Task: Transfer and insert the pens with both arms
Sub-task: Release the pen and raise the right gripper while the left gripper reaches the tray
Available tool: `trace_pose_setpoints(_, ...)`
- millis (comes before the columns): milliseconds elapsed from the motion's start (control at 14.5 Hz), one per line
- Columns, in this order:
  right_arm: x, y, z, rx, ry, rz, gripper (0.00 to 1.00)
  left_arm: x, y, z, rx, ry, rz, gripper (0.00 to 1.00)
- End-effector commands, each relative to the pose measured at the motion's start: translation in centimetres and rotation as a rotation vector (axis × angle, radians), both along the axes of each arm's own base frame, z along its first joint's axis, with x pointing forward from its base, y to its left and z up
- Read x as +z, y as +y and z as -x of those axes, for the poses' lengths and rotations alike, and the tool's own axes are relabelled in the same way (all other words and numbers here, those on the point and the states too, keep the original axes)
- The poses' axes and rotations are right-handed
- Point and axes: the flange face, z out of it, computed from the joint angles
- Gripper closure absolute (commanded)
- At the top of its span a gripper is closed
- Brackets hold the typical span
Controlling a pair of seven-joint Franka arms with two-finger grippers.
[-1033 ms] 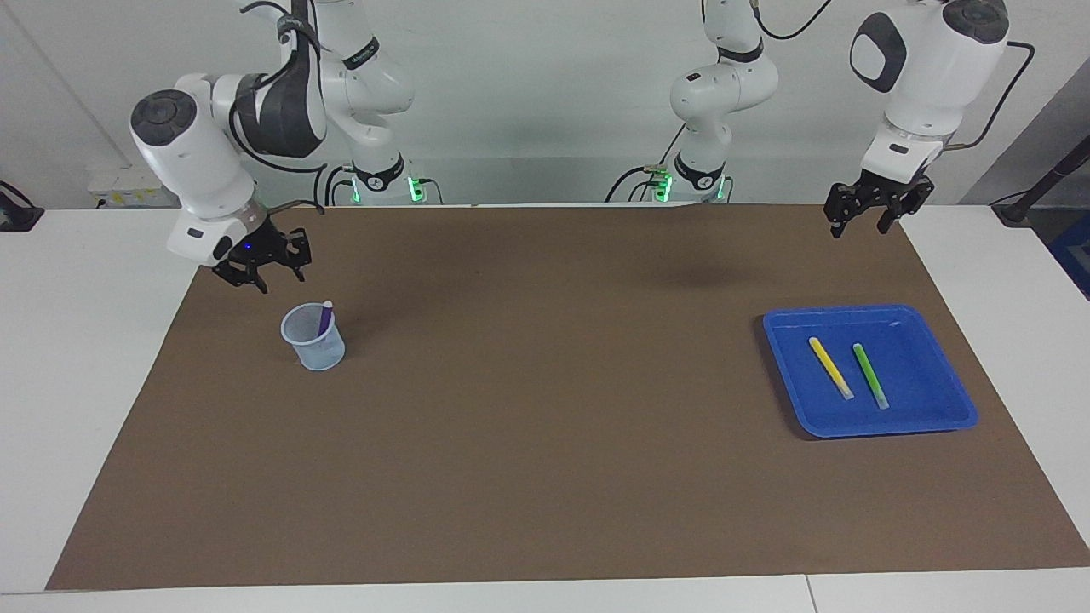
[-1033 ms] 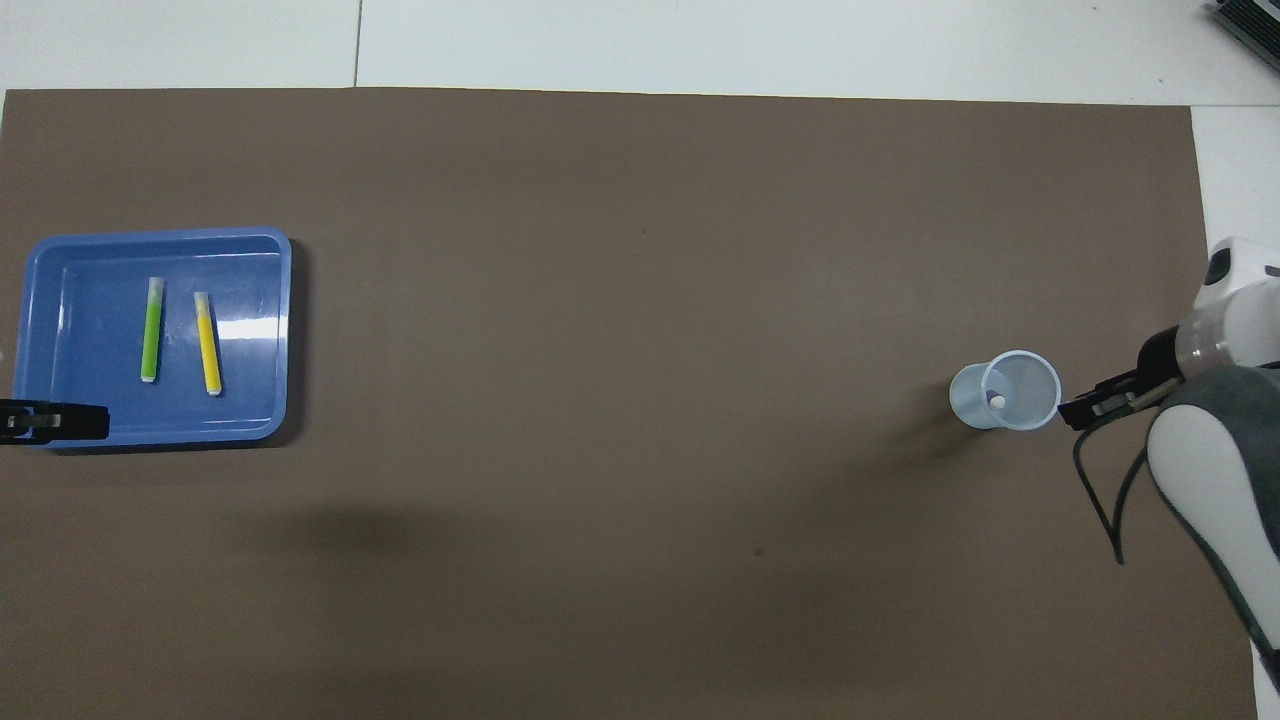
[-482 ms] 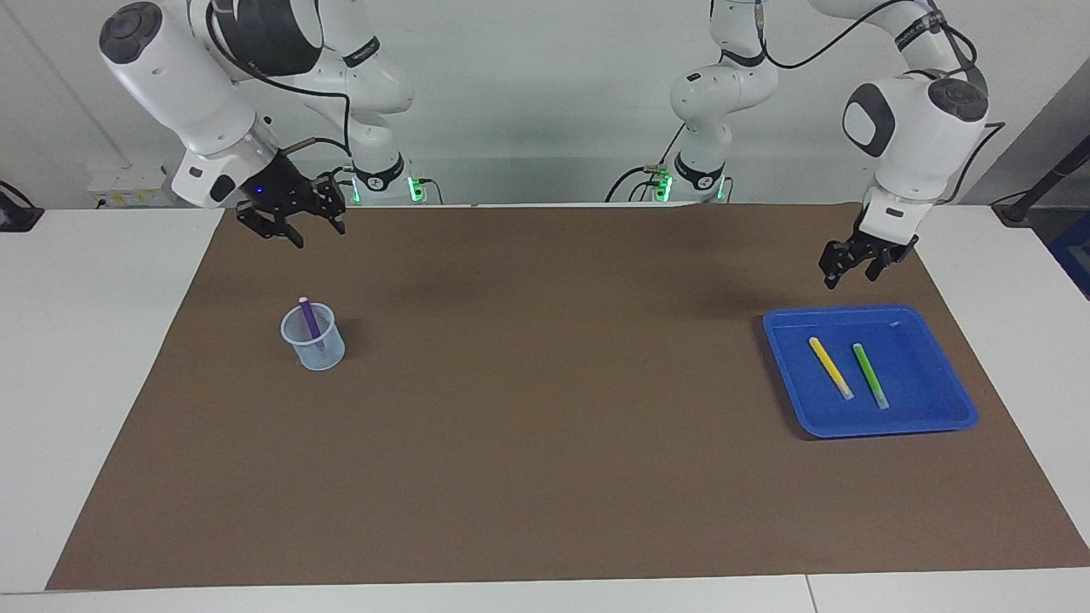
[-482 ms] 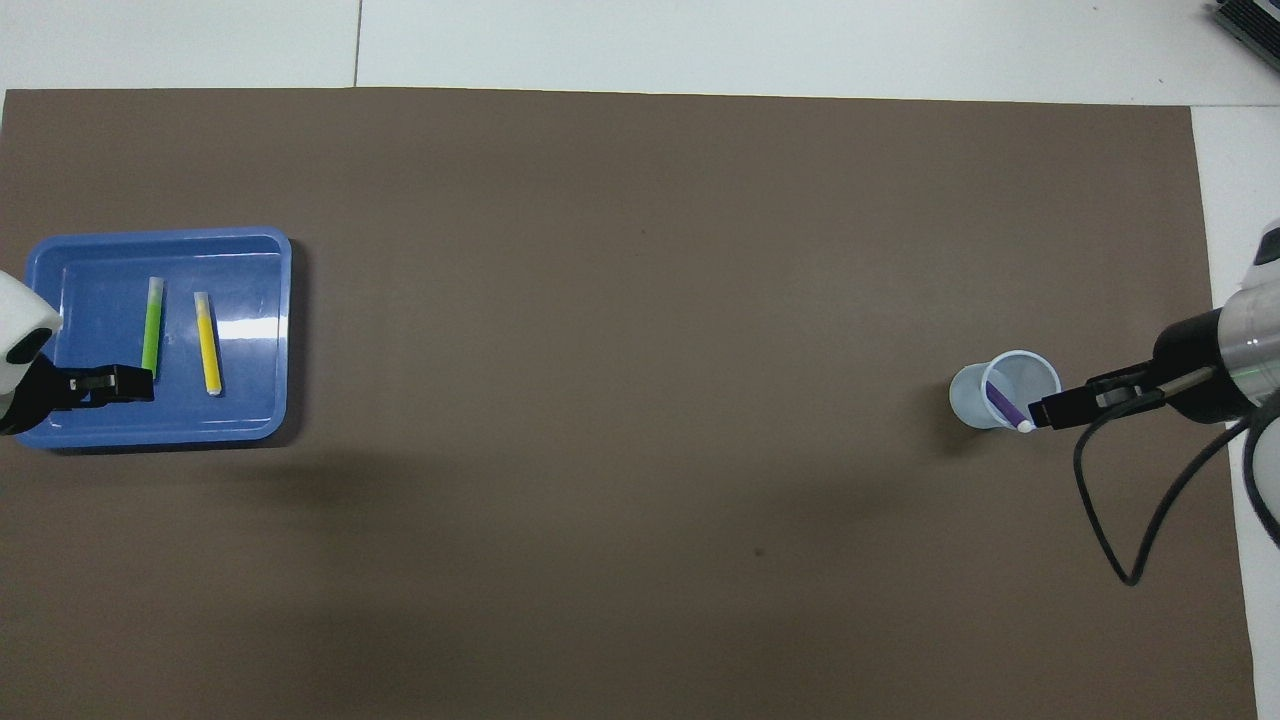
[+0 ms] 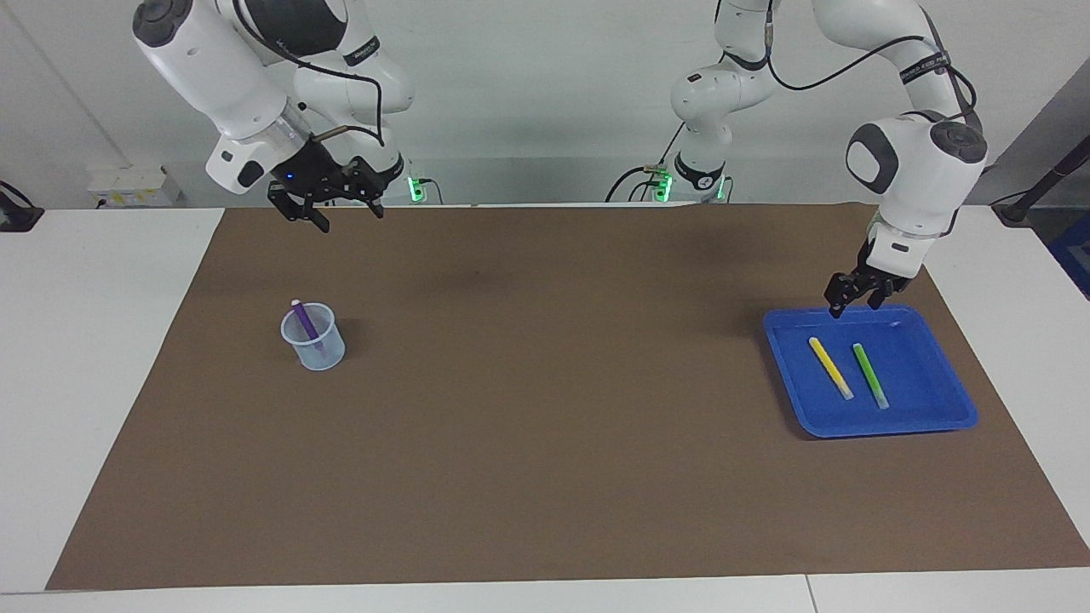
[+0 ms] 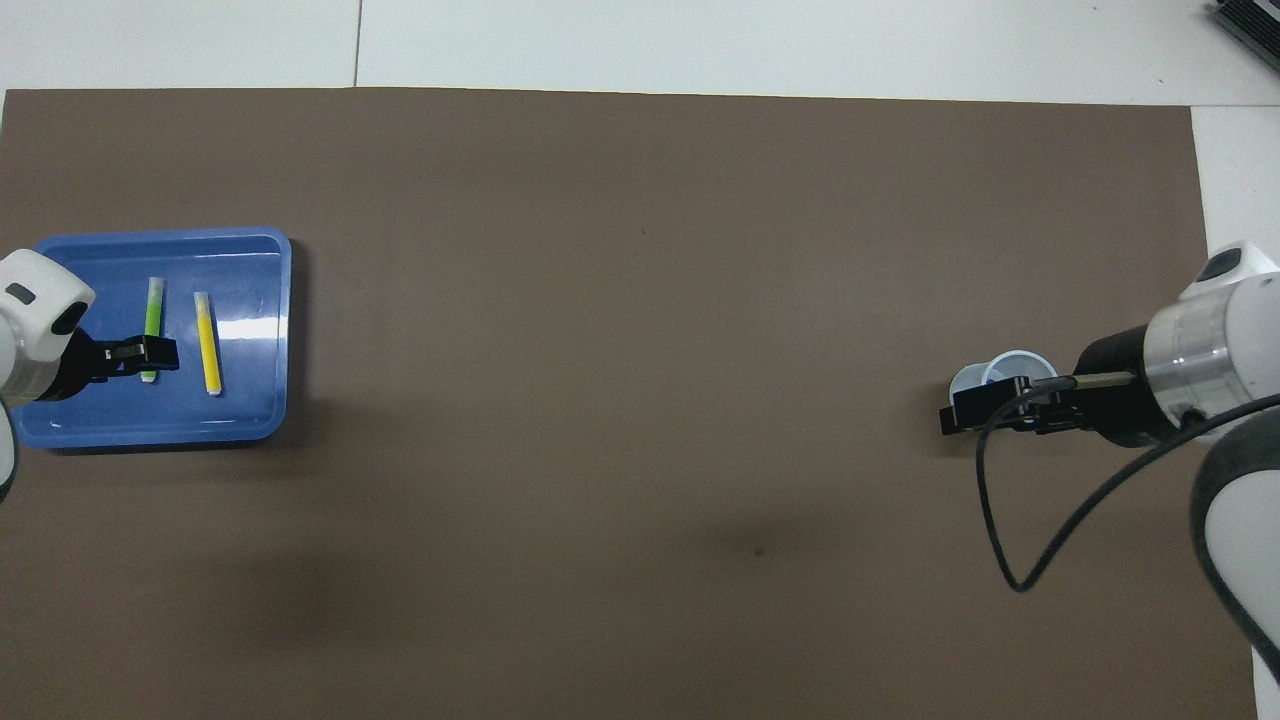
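right now the purple pen (image 5: 304, 323) stands tilted in the cup (image 5: 314, 338), its pale cap poking above the rim. the cup sits on the brown mat (image 5: 545, 400) toward the right arm's end of the table. in the overhead view the cup (image 6: 1003, 370) is partly covered by the right gripper (image 6: 950, 418), and the purple pen cannot be seen there.

the right gripper (image 5: 336, 214) hangs high in the air, well above the mat and clear of the cup. its fingers are spread wide with nothing between them.

toward the left arm's end lies the blue tray (image 5: 937, 417) on the mat. in it the yellow pen (image 5: 829, 367) and the green pen (image 5: 870, 375) lie flat, side by side and apart, roughly parallel. the green pen is the one closer to the table's end. seen from overhead, the tray (image 6: 262, 420) shows the yellow pen (image 6: 207, 342) bare and the green pen (image 6: 152, 312) partly hidden under the gripper.

the left gripper (image 5: 850, 304) hangs low over the tray's edge nearest the robots, above the tray and not touching either pen. its fingers are parted somewhat and hold nothing. from overhead the left gripper (image 6: 160, 351) lines up over the green pen's end that is closer to the robots.
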Motion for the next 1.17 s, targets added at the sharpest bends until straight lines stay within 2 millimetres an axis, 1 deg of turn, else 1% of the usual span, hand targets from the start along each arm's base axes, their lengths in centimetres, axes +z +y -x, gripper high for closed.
trace_pose_setpoints(0, -0.3, 1.2, 0.2, -0.117, 0.019, -0.047, 0.00, -0.8, 0.2, 0.1, 0.011, -0.018, 0.006, 0.21)
trace_pose_setpoints(69, -0.5, 1.5, 0.0, -0.179, 0.018, -0.082, 0.00, -1.6, 0.2, 0.1, 0.011, -0.020, 0.008, 0.21)
trace_pose_setpoints(207, -0.9, 2.4, 0.3, -0.307, 0.064, -0.143, 0.00, -3.0, 0.2, -0.2, 0.009, -0.043, 0.011, 0.21)
trace_pose_setpoints(275, -0.6, 3.9, 0.7, -0.321, 0.068, -0.150, 0.00, -3.6, 0.2, -0.4, 0.009, -0.045, 0.014, 0.21)
trace_pose_setpoints(413, -0.6, 5.5, 0.7, -0.412, 0.076, -0.152, 0.00, -4.6, 0.3, -0.7, 0.010, -0.049, 0.018, 0.22)
trace_pose_setpoints(482, -0.4, 6.9, 0.9, -0.451, 0.082, -0.155, 0.00, -5.1, 0.3, -0.8, 0.011, -0.048, 0.021, 0.22)
trace_pose_setpoints(689, -0.9, 9.0, 1.3, -0.519, 0.103, -0.175, 0.00, -7.0, 0.4, -1.3, 0.019, -0.057, 0.031, 0.23)
trace_pose_setpoints(826, -1.0, 9.3, 1.3, -0.542, 0.109, -0.195, 0.00, -8.6, 0.5, -1.5, 0.022, -0.055, 0.039, 0.24)
trace_pose_setpoints(964, -1.1, 9.7, 1.5, -0.567, 0.119, -0.194, 0.00, -9.8, 0.6, -1.8, 0.021, -0.070, 0.043, 0.25)
trace_pose_setpoints(1033, -1.2, 10.1, 1.7, -0.579, 0.122, -0.194, 0.00, -10.2, 0.7, -1.9, 0.022, -0.074, 0.044, 0.25)
trace_pose_setpoints(1102, -1.2, 11.0, 2.0, -0.575, 0.122, -0.194, 0.00, -10.6, 0.6, -2.0, 0.021, -0.073, 0.046, 0.25)
